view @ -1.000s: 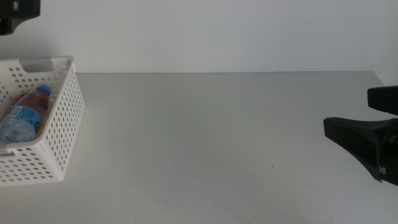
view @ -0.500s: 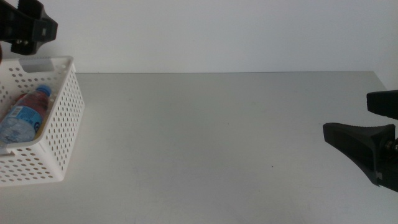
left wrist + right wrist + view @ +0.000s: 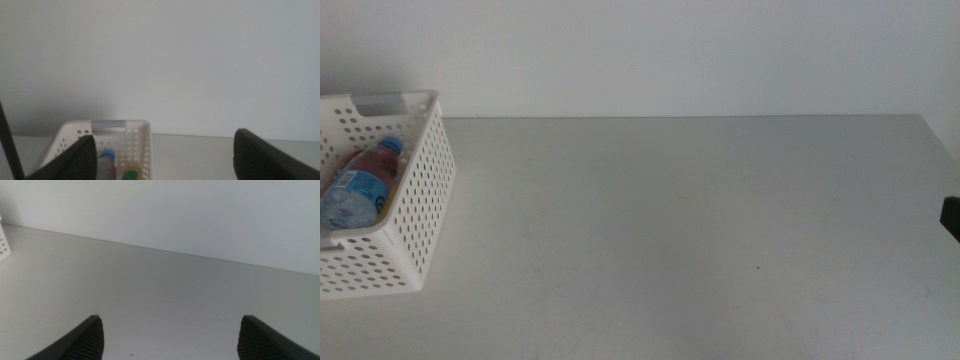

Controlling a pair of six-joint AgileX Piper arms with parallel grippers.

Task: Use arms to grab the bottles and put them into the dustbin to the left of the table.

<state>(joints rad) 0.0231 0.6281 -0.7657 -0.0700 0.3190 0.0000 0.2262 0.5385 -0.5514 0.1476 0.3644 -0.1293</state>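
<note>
A: Since nothing is lying on the near part of the tabletop (image 3: 680, 230), where are the bottles sitting?

B: They are resting inside the dustbin (image 3: 420, 200), at the tabletop's left end. The water bottle (image 3: 360, 185) is lying on its side in there, blue cap pointing toward the far wall, and something yellow with a green patch is showing beside it in the left wrist view, likely the juice bottle (image 3: 131, 173).

A: And the pincers?

B: The right pincer (image 3: 170, 335) is hanging over bare tabletop with its jaws spread wide and gripping nothing; in the middle view only a dark sliver is showing at the right edge. The left pincer (image 3: 162, 150) is hovering above the dustbin, jaws apart and empty, facing the far wall. I am judging the sorting finished, both arms carrying nothing.
</note>
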